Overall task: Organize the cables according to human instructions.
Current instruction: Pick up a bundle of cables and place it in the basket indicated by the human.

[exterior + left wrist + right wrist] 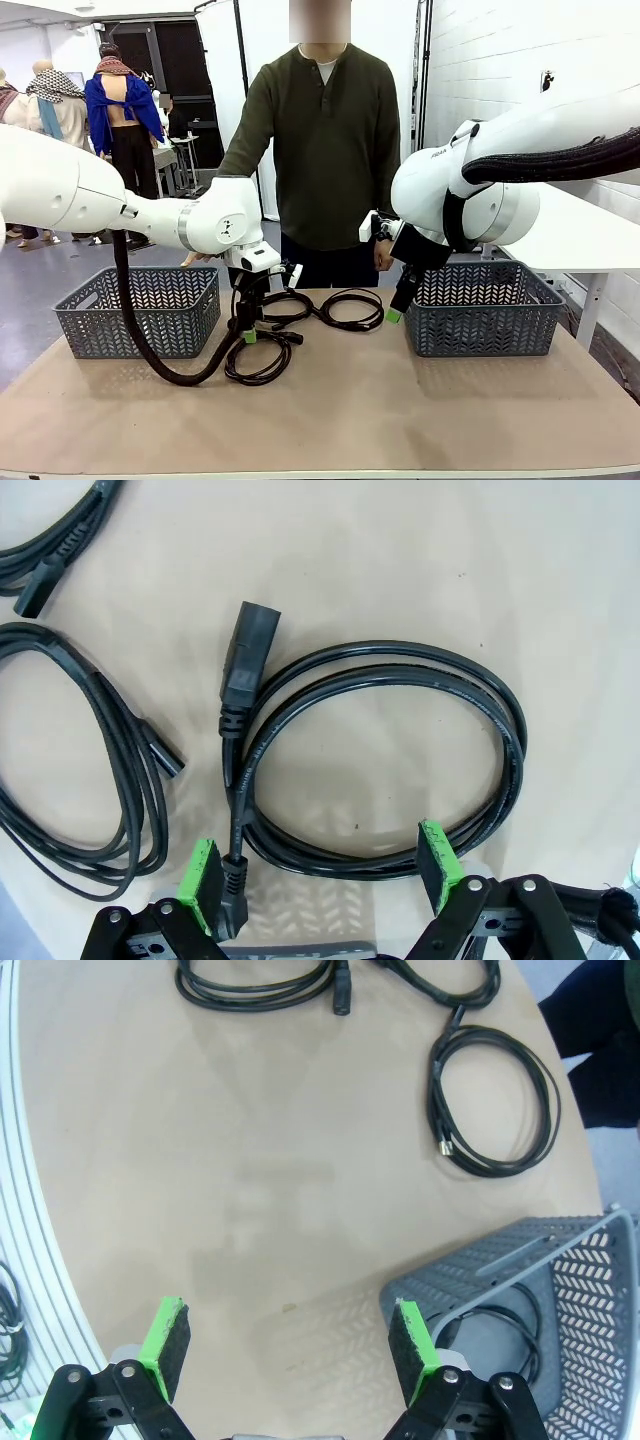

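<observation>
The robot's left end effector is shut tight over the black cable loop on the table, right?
Not shut. The left end effector is open, its green pads standing wide apart over the black cable loop on the table. The left wrist view shows it.

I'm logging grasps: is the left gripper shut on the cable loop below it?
No, the left gripper stands open, its green pads either side of the cable loop.
</observation>
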You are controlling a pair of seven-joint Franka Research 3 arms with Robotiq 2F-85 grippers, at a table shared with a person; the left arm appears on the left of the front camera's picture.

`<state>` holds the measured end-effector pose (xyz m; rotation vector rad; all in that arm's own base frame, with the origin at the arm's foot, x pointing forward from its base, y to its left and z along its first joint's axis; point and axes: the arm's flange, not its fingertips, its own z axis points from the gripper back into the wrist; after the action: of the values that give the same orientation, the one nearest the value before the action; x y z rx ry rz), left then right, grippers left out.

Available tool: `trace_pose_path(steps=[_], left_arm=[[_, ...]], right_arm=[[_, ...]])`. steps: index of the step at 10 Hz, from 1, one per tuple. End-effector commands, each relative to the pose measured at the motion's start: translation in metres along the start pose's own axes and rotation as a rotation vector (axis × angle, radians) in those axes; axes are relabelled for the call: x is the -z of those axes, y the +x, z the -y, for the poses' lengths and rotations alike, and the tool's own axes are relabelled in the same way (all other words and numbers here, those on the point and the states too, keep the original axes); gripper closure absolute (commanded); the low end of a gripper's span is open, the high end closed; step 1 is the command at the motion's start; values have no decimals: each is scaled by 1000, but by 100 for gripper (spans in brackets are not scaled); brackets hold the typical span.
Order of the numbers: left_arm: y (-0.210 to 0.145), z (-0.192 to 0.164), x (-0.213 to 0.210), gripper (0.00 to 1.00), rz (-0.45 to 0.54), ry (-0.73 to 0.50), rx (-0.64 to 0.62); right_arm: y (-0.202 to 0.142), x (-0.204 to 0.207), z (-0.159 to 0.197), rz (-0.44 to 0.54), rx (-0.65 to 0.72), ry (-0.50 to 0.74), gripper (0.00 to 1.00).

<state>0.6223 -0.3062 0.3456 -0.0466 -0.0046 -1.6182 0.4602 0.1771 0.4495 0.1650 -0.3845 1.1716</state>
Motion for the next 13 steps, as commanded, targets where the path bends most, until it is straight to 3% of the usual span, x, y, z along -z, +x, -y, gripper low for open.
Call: trace_pose_path(steps=[1, 13], left_arm=[[7, -17, -1, 0, -22, -14, 7], [4, -37, 29, 0, -24, -19, -28]], right_arm=[[1, 0, 1, -3, 6, -6, 0], [1, 0, 1, -3, 6, -6, 0]])
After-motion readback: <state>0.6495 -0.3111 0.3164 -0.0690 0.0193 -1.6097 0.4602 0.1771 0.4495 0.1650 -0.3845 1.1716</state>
